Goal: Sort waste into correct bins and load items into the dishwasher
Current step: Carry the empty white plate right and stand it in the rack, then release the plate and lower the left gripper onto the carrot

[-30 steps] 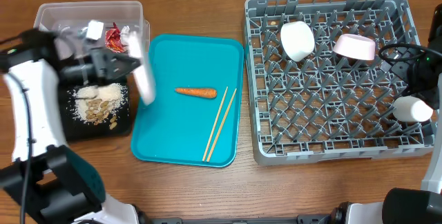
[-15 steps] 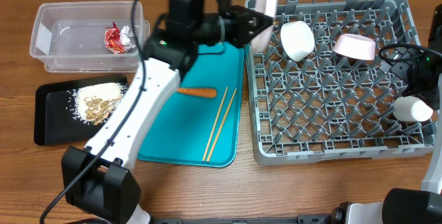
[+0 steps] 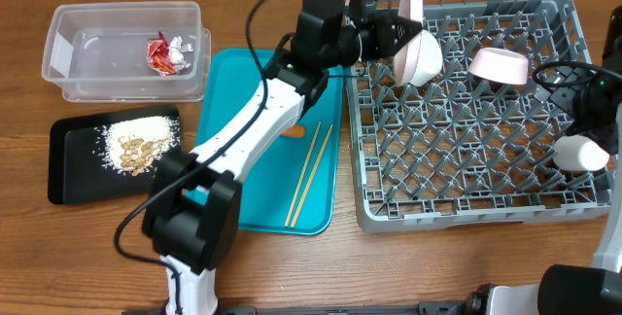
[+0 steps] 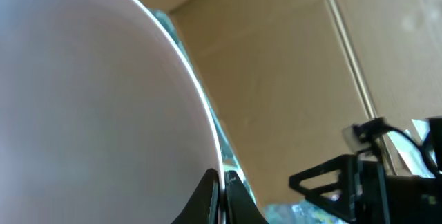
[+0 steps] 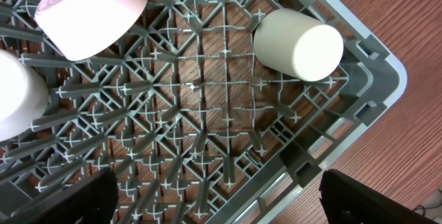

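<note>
plate [image 4: 90,99]: stiff, slick, breakable, likely light.
left gripper [image 4: 221,181]: fingers clamped on its rim.
hold point: rim edge, between the fingers.

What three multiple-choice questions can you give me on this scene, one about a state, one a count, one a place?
1. The left gripper is: A open; B shut on the plate; C out of view.
2. Chopsticks on the teal tray: A one; B two; C four.
3. The wrapper is: A in the tub; B on the teal tray; C in the left gripper.
Answers: B, it pinches the plate's rim; B, a pair lies side by side; A, it lies inside the clear tub.
</note>
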{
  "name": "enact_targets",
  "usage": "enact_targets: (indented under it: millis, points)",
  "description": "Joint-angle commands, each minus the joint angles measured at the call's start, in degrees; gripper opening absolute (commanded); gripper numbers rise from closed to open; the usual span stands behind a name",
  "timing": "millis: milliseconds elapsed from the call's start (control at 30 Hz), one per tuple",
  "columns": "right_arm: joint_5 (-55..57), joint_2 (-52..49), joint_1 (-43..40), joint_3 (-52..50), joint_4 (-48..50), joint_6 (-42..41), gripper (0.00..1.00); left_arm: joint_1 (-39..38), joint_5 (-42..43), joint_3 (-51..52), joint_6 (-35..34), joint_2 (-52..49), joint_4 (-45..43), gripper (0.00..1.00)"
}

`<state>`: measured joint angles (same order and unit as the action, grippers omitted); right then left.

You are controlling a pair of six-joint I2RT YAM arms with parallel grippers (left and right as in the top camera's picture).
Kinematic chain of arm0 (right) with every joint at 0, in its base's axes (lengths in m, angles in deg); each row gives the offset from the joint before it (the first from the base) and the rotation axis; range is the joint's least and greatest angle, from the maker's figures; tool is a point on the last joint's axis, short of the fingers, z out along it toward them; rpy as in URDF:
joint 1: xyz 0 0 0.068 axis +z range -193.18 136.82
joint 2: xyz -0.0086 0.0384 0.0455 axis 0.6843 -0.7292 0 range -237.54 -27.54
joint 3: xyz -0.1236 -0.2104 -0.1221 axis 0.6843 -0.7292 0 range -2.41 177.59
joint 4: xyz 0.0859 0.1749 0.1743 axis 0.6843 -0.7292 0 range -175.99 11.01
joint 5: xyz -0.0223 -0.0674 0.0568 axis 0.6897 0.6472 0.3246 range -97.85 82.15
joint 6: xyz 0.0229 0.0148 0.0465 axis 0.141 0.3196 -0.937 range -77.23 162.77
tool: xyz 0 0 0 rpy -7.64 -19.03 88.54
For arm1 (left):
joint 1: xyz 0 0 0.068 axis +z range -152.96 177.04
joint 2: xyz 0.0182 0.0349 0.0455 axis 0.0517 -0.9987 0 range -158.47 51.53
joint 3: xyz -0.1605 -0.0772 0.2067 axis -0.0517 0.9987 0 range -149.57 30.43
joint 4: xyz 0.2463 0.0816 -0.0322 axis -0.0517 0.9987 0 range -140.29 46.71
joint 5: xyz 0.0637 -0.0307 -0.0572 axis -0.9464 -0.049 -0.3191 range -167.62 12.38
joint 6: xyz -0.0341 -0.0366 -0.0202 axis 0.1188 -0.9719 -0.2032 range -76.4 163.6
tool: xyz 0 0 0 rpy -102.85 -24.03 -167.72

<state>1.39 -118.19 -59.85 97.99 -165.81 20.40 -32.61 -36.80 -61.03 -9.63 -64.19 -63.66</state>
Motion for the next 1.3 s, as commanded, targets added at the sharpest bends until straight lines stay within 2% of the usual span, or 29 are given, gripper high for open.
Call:
enact_targets:
  millis: [0, 133, 300, 600, 733, 767, 833, 900, 933, 1000, 1033, 1067, 1100, 1267]
  points:
    - [0.1, 0.6, 0.1, 1.2, 0.2, 0.3, 0.96, -0.4, 5.7, -0.6, -2.5, -1.7, -0.3, 0.04]
    - [0.1, 0.6, 0.1, 1.2, 0.3, 0.3, 0.96, 0.5, 8.2, -0.6, 1.2, -1.8, 1.4, 0.04]
    - [0.1, 0.6, 0.1, 1.2, 0.3, 0.3, 0.96, 3.4, 8.3, -0.6, 7.3, -1.8, 15.7, 0.04]
    - [0.1, 0.6, 0.1, 1.2, 0.3, 0.3, 0.96, 6.8, 13.5, -0.6, 7.6, -1.8, 17.6, 0.04]
    - [0.1, 0.6, 0.1, 1.2, 0.2, 0.3, 0.96, 7.0, 13.5, -0.6, 9.2, -1.8, 20.4, 0.09]
    - [0.1, 0.6, 0.1, 1.2, 0.1, 0.3, 0.96, 7.0, 13.5, -0.6, 9.6, -1.8, 21.1, 0.15]
    - [0.1, 0.6, 0.1, 1.2, 0.1, 0.3, 0.96, 7.2, 13.5, -0.6, 9.6, -1.8, 22.8, 0.36]
    - [0.1, 0.6, 0.1, 1.2, 0.1, 0.3, 0.96, 7.6, 14.3, -0.6, 10.4, -1.8, 24.3, 0.43]
    - [0.1, 0.6, 0.1, 1.2, 0.1, 0.3, 0.96, 7.9, 14.4, -0.6, 11.1, -1.8, 25.2, 0.51]
    - [0.1, 0.6, 0.1, 1.2, 0.1, 0.3, 0.96, 8.5, 14.5, -0.6, 11.8, -1.8, 26.8, 0.6]
    - [0.1, 0.6, 0.1, 1.2, 0.1, 0.3, 0.97, 8.8, 14.5, -0.6, 12.3, -1.8, 27.2, 0.71]
    - [0.1, 0.6, 0.1, 1.2, 0.1, 0.3, 0.96, 9.3, 14.4, -0.6, 13.0, -1.6, 28.1, 0.9]
    - [0.1, 0.6, 0.1, 1.2, 0.1, 0.3, 0.96, 9.5, 14.4, -0.6, 13.5, -1.5, 28.4, 1.0]
    - [0.1, 0.6, 0.1, 1.2, 0.1, 0.3, 0.96, 10.9, 8.6, -0.6, 20.4, 0.8, 36.6, 1.0]
